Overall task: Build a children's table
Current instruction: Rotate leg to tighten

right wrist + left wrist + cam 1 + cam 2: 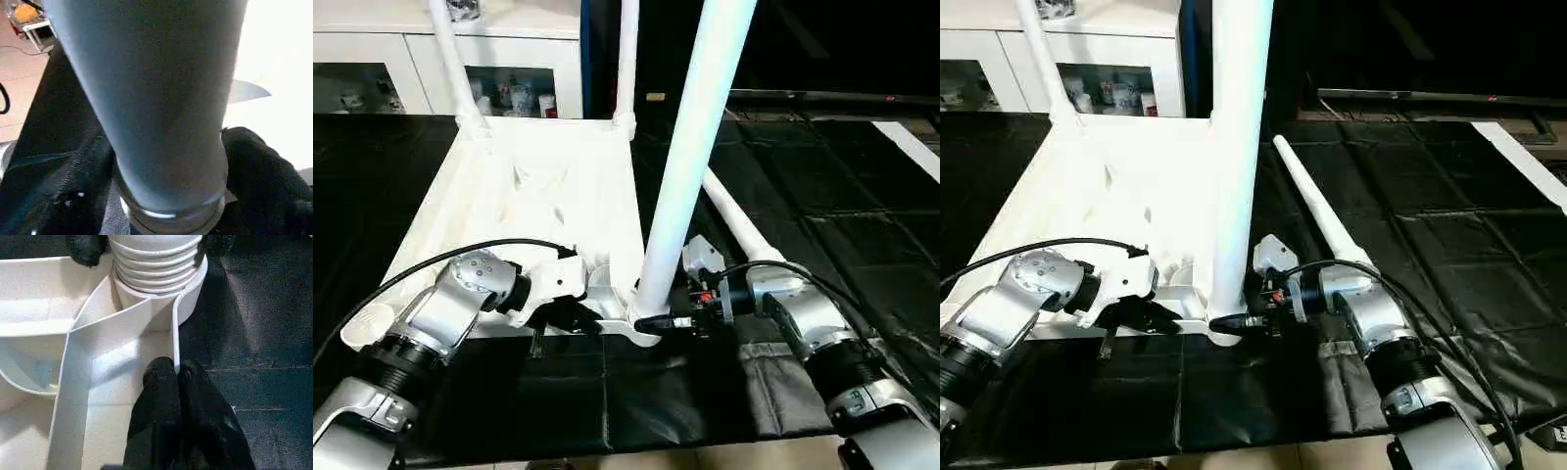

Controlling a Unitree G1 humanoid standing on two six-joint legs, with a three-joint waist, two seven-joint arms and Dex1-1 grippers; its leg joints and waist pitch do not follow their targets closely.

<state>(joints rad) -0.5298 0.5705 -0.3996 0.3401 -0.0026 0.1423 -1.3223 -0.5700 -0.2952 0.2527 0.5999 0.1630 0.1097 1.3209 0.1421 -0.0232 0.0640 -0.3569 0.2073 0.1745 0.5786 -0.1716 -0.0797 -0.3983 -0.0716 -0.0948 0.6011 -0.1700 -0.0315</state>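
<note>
White plastic children's table (543, 196) lies upside down on black sheeting (1410, 245), ribbed underside up. Near-right leg (690, 157), a smooth tapered tube, stands in its round socket; left wrist view reveals its ridged base. Right gripper (166, 196) fingers straddle that leg. Left gripper (177, 377) fingers pinch the tabletop's thin rim. Spare leg (1317, 211) lies right.

Silver forearms (440, 313) with black ribbed collars are seen, black cables (421, 266) looped over them, ending in black fingers (161, 382).
</note>
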